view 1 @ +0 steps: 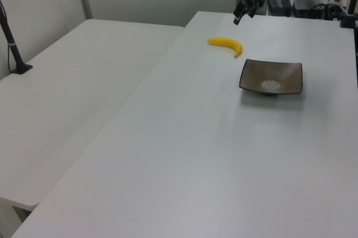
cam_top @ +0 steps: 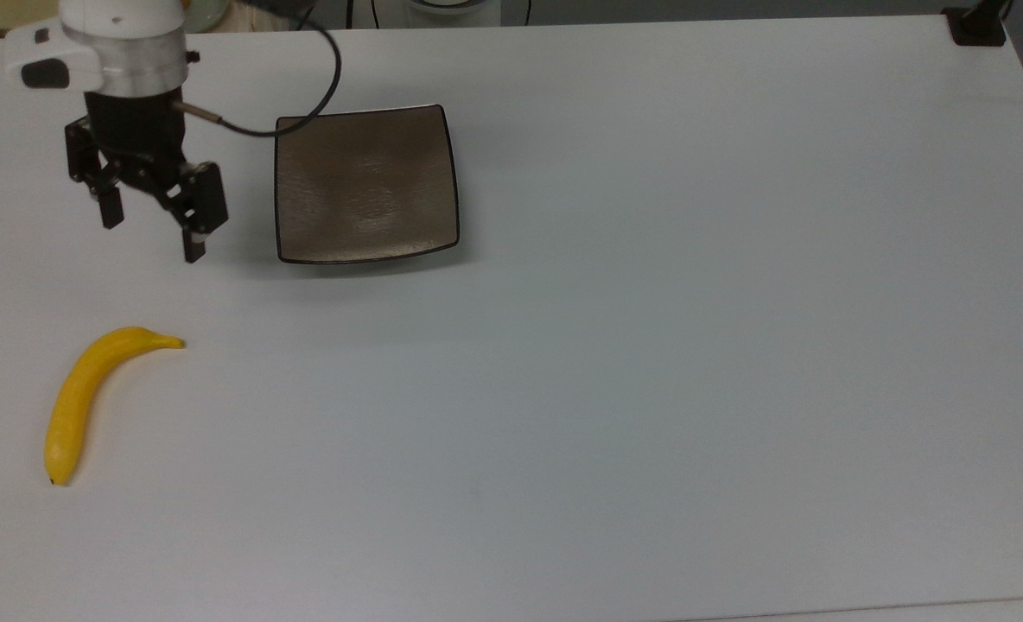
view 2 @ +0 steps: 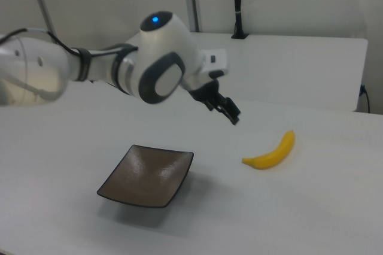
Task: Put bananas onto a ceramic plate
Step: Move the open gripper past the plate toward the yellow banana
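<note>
A yellow banana [cam_top: 79, 397] lies alone on the white table near the top view's left edge, also seen as the banana [view 1: 226, 43] and the banana [view 2: 272, 153]. The square brown-grey plate [cam_top: 365, 186] sits bare toward the top view's upper middle; the plate [view 1: 271, 76] and the plate [view 2: 146, 174] hold nothing. My gripper [cam_top: 152, 235] hangs open above the table, to the left of the plate in the top view and short of the banana. The gripper [view 1: 243, 14] and the gripper [view 2: 226, 111] carry nothing.
A black cable [cam_top: 304, 104] loops from the arm over the plate's far corner. A black mount [cam_top: 978, 26] stands at the table's far right corner in the top view. A second white table [view 1: 67, 81] with a black pole [view 1: 11, 42] adjoins at the left view's left.
</note>
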You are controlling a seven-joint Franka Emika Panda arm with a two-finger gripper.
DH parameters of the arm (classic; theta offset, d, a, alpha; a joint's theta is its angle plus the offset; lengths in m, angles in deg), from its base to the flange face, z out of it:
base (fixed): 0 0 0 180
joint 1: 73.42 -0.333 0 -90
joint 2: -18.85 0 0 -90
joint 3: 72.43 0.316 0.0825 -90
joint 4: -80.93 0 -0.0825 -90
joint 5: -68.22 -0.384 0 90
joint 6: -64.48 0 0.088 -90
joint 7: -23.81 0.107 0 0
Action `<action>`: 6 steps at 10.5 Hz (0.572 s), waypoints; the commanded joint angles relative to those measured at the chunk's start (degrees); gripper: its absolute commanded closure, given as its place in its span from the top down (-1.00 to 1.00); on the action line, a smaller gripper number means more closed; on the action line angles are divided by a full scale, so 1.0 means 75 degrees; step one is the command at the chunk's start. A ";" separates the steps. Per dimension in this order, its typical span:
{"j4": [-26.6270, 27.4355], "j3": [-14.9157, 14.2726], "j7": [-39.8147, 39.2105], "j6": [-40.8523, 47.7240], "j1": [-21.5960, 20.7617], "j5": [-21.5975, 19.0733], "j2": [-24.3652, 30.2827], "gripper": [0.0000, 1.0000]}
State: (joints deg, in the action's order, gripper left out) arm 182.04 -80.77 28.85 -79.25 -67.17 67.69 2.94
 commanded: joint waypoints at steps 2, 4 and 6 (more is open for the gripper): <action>-0.1266 -0.0142 0.0218 -0.0606 0.0302 0.0047 -0.1461 1.00; -0.1467 -0.0073 0.0229 -0.1118 0.0606 0.0047 -0.2035 1.00; -0.1690 -0.0048 0.0719 -0.1705 0.0887 0.0058 -0.2598 1.00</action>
State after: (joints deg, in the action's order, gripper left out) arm 172.80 -81.58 29.97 -87.93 -62.74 67.67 -11.41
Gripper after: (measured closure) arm 0.000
